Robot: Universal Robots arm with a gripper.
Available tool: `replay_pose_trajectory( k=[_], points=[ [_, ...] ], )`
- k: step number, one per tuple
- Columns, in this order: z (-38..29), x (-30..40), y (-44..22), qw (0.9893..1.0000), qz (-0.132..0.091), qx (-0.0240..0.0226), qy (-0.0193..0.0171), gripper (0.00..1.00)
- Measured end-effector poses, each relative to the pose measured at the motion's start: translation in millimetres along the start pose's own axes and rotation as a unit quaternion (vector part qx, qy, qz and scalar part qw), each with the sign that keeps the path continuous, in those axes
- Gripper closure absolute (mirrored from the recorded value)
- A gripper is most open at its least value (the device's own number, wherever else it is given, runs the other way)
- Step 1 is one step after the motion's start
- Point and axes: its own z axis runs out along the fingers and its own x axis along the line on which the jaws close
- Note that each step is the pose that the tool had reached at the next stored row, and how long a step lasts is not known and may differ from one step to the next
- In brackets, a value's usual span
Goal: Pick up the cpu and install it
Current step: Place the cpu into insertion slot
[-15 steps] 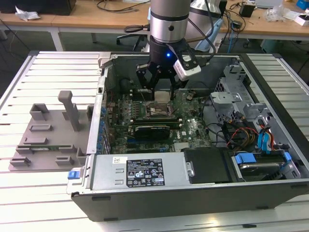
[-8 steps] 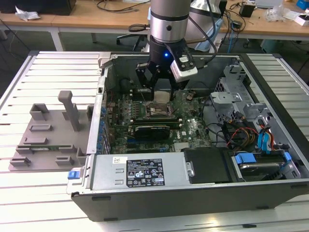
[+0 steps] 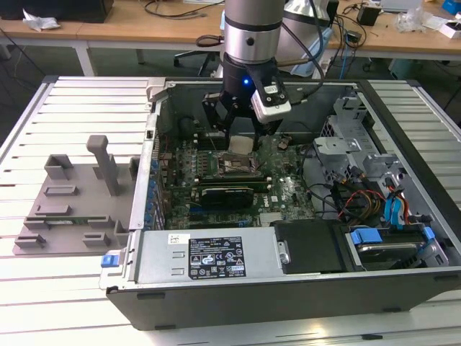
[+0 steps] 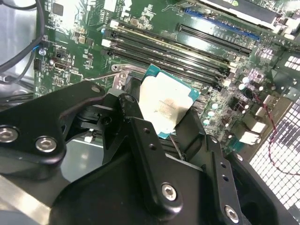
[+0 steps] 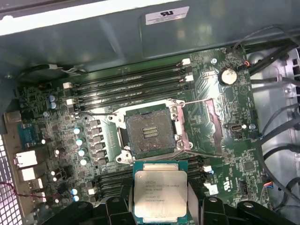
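Observation:
My gripper (image 3: 240,143) hangs inside the open computer case and is shut on the cpu (image 3: 240,147), a flat square chip with a silver top plate. In both wrist views the black fingers (image 5: 116,207) clamp opposite edges of the cpu (image 5: 160,194) (image 4: 164,105). The chip hangs level above the green motherboard (image 5: 220,108), apart from it. The black socket (image 5: 151,133) lies open just beyond the chip, its contact field bare and its metal load plate (image 5: 208,123) swung aside. In the exterior view the socket (image 3: 234,167) sits just below the gripper.
Memory slots (image 5: 131,84) run along the socket's far side. Cables (image 3: 353,198) and a drive cage (image 3: 346,137) fill the case toward the exterior view's right. A grey plastic fixture tray (image 3: 72,202) stands on the slatted table at the exterior view's left.

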Motion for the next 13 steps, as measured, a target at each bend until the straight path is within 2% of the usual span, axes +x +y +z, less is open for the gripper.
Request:
replay_pose_trajectory(
  k=[6, 13],
  points=[
    [0.1, 0.0, 0.0, 0.9997, 0.023, 0.0004, 0.0009, 0.45],
    [0.3, 0.0, 0.0, 0.9983, 0.058, 0.0011, 0.0022, 0.45]
  ],
)
